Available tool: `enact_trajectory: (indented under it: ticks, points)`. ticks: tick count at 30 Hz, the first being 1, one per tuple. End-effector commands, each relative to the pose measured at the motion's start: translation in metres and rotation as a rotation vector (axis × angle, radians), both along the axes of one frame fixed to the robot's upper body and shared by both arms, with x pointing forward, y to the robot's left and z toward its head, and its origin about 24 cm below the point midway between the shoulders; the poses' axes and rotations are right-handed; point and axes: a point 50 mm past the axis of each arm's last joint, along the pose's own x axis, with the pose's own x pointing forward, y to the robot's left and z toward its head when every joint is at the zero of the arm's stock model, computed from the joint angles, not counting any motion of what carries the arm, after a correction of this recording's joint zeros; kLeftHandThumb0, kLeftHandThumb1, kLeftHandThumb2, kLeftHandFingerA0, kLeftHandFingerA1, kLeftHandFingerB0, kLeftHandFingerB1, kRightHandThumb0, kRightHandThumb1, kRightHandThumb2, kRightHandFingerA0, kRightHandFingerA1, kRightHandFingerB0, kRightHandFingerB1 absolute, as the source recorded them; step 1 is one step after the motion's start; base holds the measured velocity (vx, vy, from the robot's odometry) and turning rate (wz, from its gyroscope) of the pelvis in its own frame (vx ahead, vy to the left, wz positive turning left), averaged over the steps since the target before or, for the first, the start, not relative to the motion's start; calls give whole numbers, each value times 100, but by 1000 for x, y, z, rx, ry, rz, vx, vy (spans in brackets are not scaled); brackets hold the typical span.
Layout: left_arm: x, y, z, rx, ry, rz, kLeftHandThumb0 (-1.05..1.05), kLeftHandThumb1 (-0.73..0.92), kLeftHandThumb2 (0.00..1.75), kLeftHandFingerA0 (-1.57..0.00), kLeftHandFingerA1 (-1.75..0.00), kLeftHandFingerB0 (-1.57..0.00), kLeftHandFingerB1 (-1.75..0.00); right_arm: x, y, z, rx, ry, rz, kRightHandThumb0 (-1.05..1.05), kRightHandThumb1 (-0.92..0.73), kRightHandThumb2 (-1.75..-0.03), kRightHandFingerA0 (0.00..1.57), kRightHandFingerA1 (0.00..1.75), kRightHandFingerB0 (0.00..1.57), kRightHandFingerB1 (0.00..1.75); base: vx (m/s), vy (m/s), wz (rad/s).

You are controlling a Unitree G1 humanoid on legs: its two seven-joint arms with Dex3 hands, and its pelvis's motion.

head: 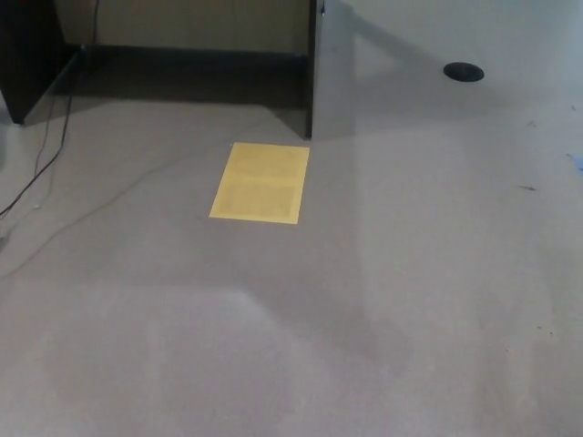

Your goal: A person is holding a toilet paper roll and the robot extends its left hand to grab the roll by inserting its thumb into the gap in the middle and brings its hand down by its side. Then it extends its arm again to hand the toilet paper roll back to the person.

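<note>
— Where is the toilet paper roll, and what are your hands doing?

— Neither shows. I see grey floor, a yellow sheet far ahead and a cable at the left. I can't tell my left hand's state.

— How will the roll handle?

— I judge it light, soft and crushable. My thumb belongs in its hollow core, fingers outside, pressing gently.

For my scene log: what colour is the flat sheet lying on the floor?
Yellow; the sheet shows plainly in the head view.
</note>
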Motion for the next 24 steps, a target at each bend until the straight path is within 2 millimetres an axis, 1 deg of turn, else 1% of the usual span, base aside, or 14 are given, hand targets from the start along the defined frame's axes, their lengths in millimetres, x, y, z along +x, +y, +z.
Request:
enact_trajectory:
  ticks: [1, 7, 10, 11, 12, 13, 14, 15, 16, 19, 20, 22, 23, 24]
  points:
    - [39, -10, 40, 9, -238, -118, -8, 76, 81, -85, -150, -73, -127, 0, -2, 0, -11, 13, -6, -39, -69, -60, 65, 64, 44, 39, 0, 0, 0]
    - [87, -52, 95, 25, -455, -302, -2, 74, 85, -93, -144, -79, -120, -2, -1, -2, -5, 14, -6, -38, -69, -60, 65, 65, 43, 39, 0, 0, 1]
    - [115, -101, 145, 125, -596, -495, 6, 77, 75, -89, -141, -76, -116, 0, -1, 0, 1, 8, -6, -37, -69, -60, 62, 60, 43, 40, 0, 0, 0]
    - [121, -119, 160, 129, -631, -542, 3, 80, 73, -91, -143, -76, -115, 1, -2, 1, 1, 4, -5, -43, -55, -87, 57, 67, 36, 52, 0, 0, 0]
    - [125, -129, 169, 141, -657, -575, 4, 80, 72, -90, -141, -76, -114, 2, -2, 2, 5, 2, -5, -38, -68, -60, 60, 57, 42, 40, 0, 0, 0]
    - [128, -138, 178, 155, -676, -610, 4, 80, 73, -86, -138, -74, -115, 2, -2, 2, 5, -1, -5, -37, -69, -60, 64, 64, 43, 40, 0, 0, 0]
    - [132, -152, 190, 171, -704, -656, 3, 79, 71, -93, -133, -77, -111, 2, -2, 3, 4, -3, -6, -44, -55, -87, 64, 72, 38, 53, 0, 0, 0]
    - [133, -158, 196, 175, -719, -671, 3, 79, 71, -93, -133, -77, -111, 2, -2, 3, 4, -2, -8, -44, -55, -87, 64, 72, 38, 53, 0, 0, 0]
    - [138, -173, 210, 211, -766, -709, 3, 76, 72, -93, -123, -79, -109, 2, -2, 3, 5, 1, -11, -38, -69, -60, 64, 65, 43, 39, 0, 0, 0]
    - [143, -203, 235, 179, -823, -774, -2, 74, 72, -94, -138, -80, -111, 3, -1, 2, 10, 1, -14, -37, -69, -60, 64, 66, 43, 39, 0, 0, 0]
    - [143, -223, 246, 214, -852, -841, 0, 76, 72, -82, -146, -73, -116, 2, -1, 1, 8, 0, -13, -44, -55, -87, 62, 73, 37, 52, 0, 0, 0]
    - [142, -231, 251, 231, -860, -867, 0, 76, 72, -82, -146, -73, -116, 2, 0, 1, 8, 1, -11, -44, -55, -87, 62, 73, 37, 52, 0, 0, 0]
    - [141, -244, 255, 246, -856, -894, -4, 77, 70, -79, -148, -72, -117, 2, 1, 1, 7, 0, -8, -38, -69, -60, 65, 70, 43, 39, 0, 0, 0]
    - [138, -271, 263, 283, -884, -949, -16, 76, 72, -83, -148, -74, -122, 2, 2, 0, 9, 3, -4, -38, -70, -60, 65, 70, 42, 39, 0, 0, 0]
